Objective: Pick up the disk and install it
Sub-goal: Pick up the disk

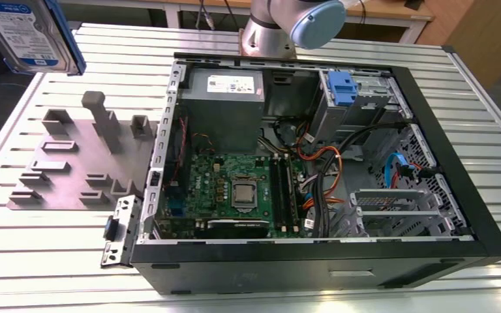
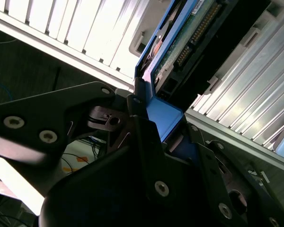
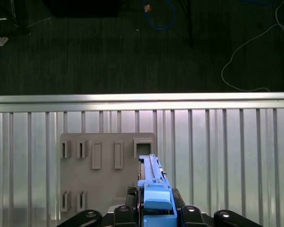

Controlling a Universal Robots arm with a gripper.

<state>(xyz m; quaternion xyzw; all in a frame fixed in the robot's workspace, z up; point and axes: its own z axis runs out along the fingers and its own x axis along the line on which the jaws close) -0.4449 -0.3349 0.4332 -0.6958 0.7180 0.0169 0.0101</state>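
Ribbed aluminium slats form the table (image 1: 24, 261), which carries an open computer case (image 1: 320, 264) lying on its side. A grey holder plate (image 1: 68, 179) with raised slots and posts lies flat beside it, toward the exterior view's left. Inside the case, a grey power supply (image 1: 224, 91) sits at the far end and a green motherboard (image 1: 233, 189) nearer the camera. A blue clip (image 1: 342, 88) sits on the drive cage at the far corner, toward the exterior view's right. The arm (image 1: 289, 26) rises behind the case.

The disk (image 1: 29, 36) hangs in the air at the exterior view's upper left. It is clear of the table and well apart from the case, with its blue-and-white label facing the camera and a blue bracket along its edge.

In the second wrist view, the pincer (image 2: 173, 137) is clamped on the disk (image 2: 180, 42). Its black fingers (image 2: 146, 142) press against the blue bracket from both sides, and the drive's green circuit board and connector pins show beyond them.

In the first wrist view, the pincer (image 3: 156, 210) is closed to the disk's thickness. The disk (image 3: 154, 184) is seen edge-on between its two sides, above the holder plate (image 3: 104, 189) and the table (image 3: 227, 156). Dark floor (image 3: 85, 47) with loose cables lies past the table's edge.
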